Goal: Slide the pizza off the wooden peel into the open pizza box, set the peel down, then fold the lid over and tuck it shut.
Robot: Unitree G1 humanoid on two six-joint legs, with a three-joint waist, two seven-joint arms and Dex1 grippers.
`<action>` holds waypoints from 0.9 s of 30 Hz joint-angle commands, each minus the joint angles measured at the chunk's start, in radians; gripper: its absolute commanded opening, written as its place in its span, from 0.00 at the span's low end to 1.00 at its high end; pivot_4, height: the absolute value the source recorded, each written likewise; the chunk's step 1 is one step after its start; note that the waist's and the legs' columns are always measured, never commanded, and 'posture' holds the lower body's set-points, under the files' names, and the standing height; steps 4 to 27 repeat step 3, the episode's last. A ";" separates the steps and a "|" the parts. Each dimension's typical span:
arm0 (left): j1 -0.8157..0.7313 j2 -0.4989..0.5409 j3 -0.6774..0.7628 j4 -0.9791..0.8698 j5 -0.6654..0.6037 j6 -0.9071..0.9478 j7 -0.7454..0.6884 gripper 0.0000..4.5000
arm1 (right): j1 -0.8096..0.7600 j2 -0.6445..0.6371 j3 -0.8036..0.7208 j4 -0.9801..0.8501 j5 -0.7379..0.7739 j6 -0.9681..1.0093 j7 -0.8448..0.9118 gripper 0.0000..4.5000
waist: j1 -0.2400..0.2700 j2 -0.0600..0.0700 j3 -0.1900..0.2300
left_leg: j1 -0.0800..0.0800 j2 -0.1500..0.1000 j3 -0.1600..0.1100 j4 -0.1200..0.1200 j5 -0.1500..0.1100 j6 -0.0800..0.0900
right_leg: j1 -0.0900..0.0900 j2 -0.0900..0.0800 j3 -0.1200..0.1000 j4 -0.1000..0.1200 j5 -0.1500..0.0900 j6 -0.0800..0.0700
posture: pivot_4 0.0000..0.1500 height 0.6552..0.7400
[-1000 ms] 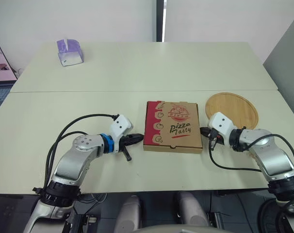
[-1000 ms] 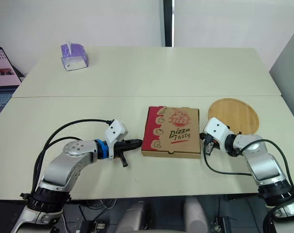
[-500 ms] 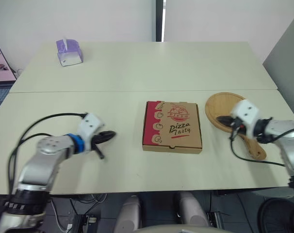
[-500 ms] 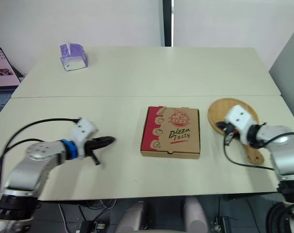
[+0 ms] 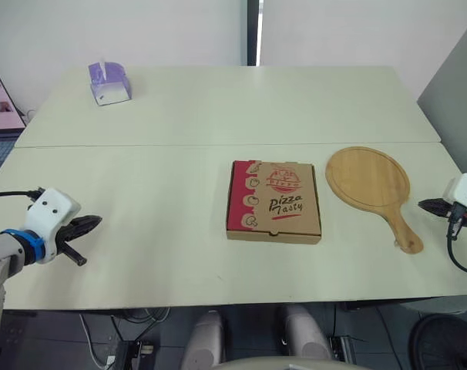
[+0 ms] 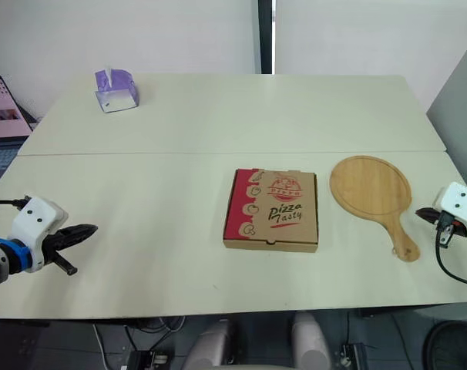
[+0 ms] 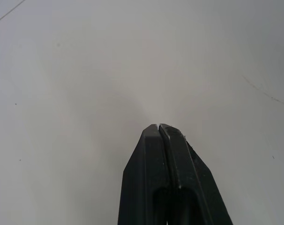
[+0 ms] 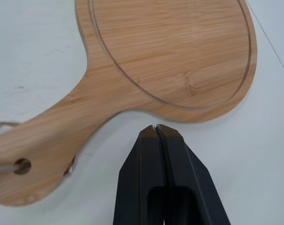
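Head views are taken first: the pizza box [image 5: 273,201] is seen closed and flat at the middle of the counter [image 5: 156,177], so the pizza is judged to be inside. The wooden peel [image 5: 370,183] is laid bare just beside the box on the robot's right, not touching it. The left pincer [image 5: 92,223] and the right pincer [image 5: 425,204] are held near opposite counter edges, well apart from the box, presumably so that nothing is disturbed. In the left wrist view, the fingers are pressed together over bare counter, with nothing between them. In the right wrist view, the fingers are likewise closed and empty, pointed toward the peel's rim.
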 commanded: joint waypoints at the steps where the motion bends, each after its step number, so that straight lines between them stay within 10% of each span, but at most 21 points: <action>1: -0.002 0.001 0.033 -0.040 -0.013 0.016 0.015 0.00 | -0.054 -0.034 -0.001 0.065 -0.011 -0.052 0.022 0.01 | 0.000 0.000 0.000 | 0.000 0.000 0.000 0.000 0.000 0.000 | 0.000 0.000 0.000 0.000 0.000 0.000 | 1.00 1.00; 27: -0.006 -0.006 0.028 -0.043 -0.023 0.028 0.014 0.00 | -0.073 -0.032 0.011 0.094 -0.019 -0.072 0.026 0.01 | 0.000 0.000 0.000 | 0.000 0.000 0.000 0.000 0.000 0.000 | 0.000 0.000 0.000 0.000 0.000 0.000 | 1.00 1.00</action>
